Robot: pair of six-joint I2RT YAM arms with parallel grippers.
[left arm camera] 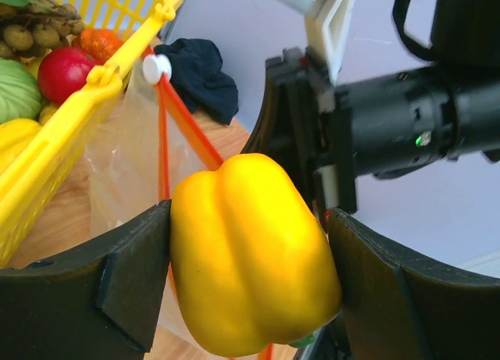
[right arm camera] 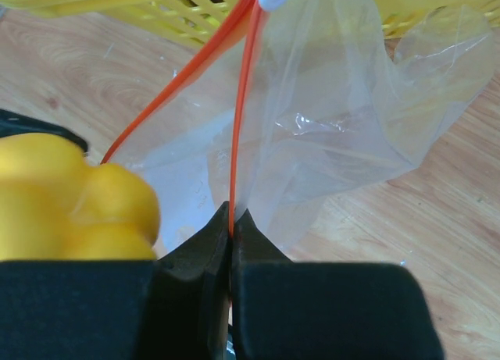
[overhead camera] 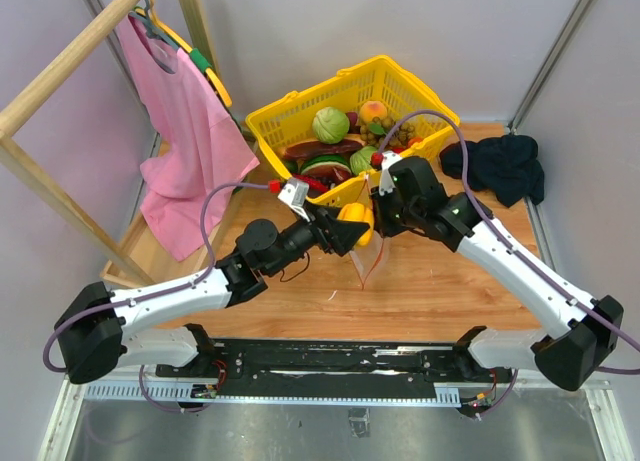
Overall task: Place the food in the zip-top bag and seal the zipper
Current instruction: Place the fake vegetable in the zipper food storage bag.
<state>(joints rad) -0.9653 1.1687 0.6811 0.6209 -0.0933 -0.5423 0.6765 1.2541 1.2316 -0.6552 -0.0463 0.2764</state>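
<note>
Left gripper [overhead camera: 345, 233]: jaws spread wide and clamped on the yellow bell pepper [left arm camera: 250, 258]; one finger pad presses each flank of the fruit; the pepper fills the gap between the fingers.
Right gripper [right arm camera: 231, 219]: jaws fully closed, pinching one strip of the zipper [right arm camera: 242, 102] at the fingertips; this strip runs straight up from the pinch point.
Pepper relative to right gripper: just beside it, on its left in the right wrist view; contact cannot be confirmed.
Zip-top bag [right arm camera: 336, 118]: hangs clear and crinkled from the pinched strip; the second zipper strip curves away toward the pepper, so the mouth stands parted; both strips meet at the white slider [left arm camera: 156, 67].
Pepper relative to bag: at the parted mouth, in front of the film; whether any part has entered cannot be told.
Yellow lattice basket [overhead camera: 300, 111]: directly behind the bag, slider near its rim; holds a green cabbage [overhead camera: 330, 124] and other toy produce.
Wooden table [overhead camera: 430, 281]: bears the basket; dark cloth [overhead camera: 500, 166] to the right of the basket; pink garment [overhead camera: 185, 121] hangs at left.
</note>
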